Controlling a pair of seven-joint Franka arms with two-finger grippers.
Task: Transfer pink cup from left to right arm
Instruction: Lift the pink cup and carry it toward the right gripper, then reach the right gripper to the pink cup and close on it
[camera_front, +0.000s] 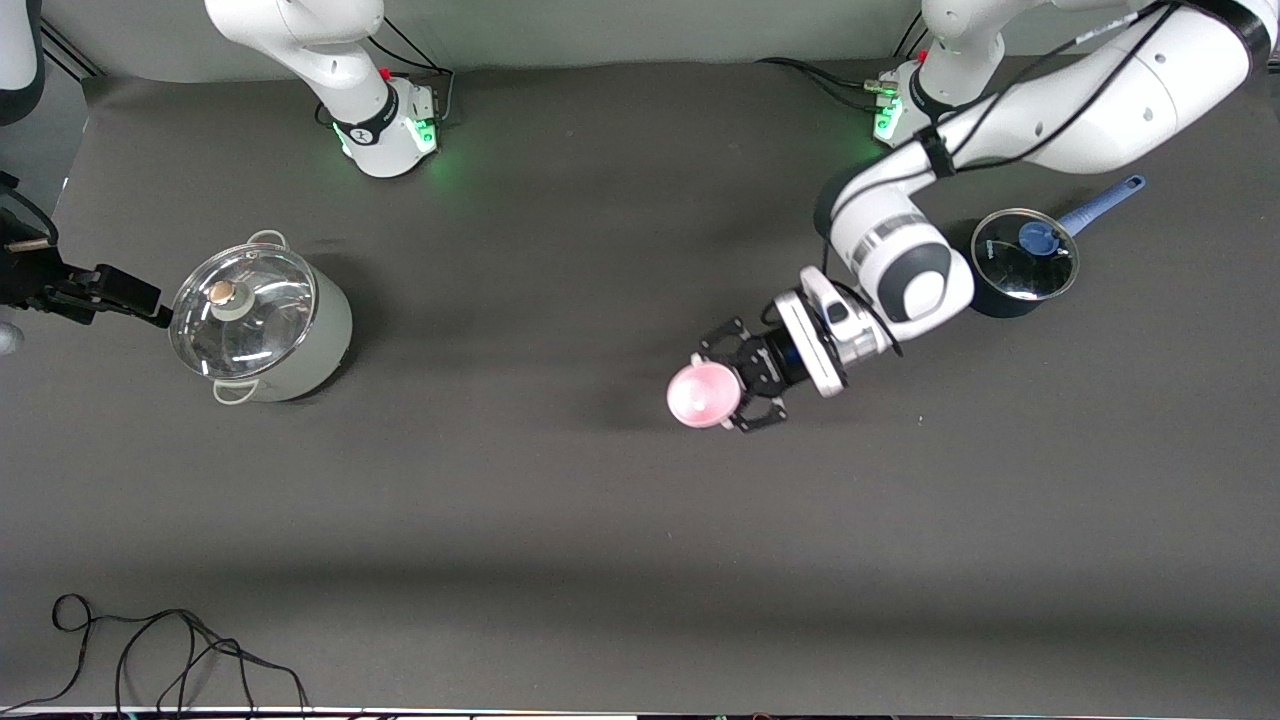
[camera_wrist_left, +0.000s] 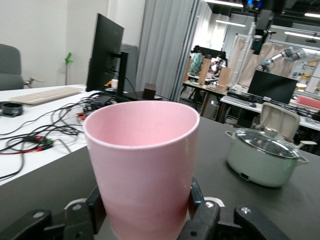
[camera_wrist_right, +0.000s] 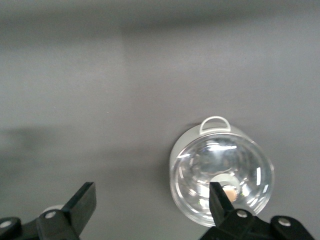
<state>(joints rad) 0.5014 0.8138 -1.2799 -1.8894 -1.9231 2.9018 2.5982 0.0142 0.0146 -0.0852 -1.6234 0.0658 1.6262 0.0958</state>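
Pinching the cup (camera_front: 699, 393) upright in my left gripper (camera_front: 741, 375), I hold it over mid-desk (camera_front: 560, 520), centre-right of the front frame. My right gripper (camera_wrist_right: 150, 212) waits, spread, above the lidded pot (camera_front: 262, 322) at centre-left.

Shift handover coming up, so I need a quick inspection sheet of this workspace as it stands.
Surface: dark table mat, no spills seen.
Job's things: pink cup upright, clamped in the left gripper.
Clutter: lidded green pot toward the right arm's end; blue saucepan with glass lid toward the left arm's end.
Grippers: left gripper shut on the cup; right gripper open above the green pot, waiting.
Cables: loose black cable at the table edge nearest the front camera.
Surroundings: desks, monitor visible from the left wrist view.
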